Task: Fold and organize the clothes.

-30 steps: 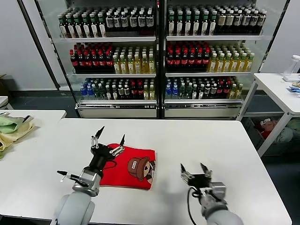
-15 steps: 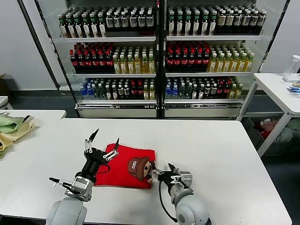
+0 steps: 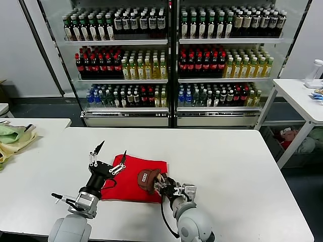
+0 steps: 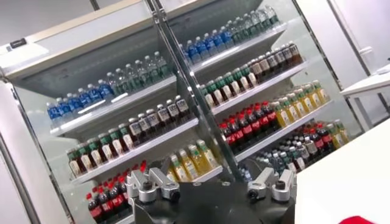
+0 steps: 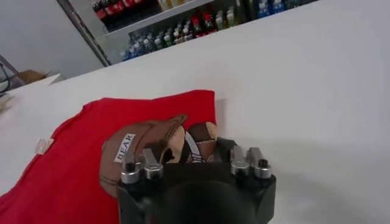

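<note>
Red shirt (image 3: 132, 180) lying folded on white table (image 3: 242, 166)
Right gripper (image 3: 162, 183) is pinching its printed edge; left gripper (image 3: 107, 157) is hovering spread wide above.

One red shirt (image 3: 135, 180), two grippers, left (image 3: 107, 160) and right (image 3: 162, 185), three white tables (image 3: 227, 161), two bottle coolers (image 3: 171, 60)

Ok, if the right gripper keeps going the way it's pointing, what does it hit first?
Most likely the red shirt: the right gripper sits at its printed edge, aimed across it. Contact can't be confirmed.
</note>
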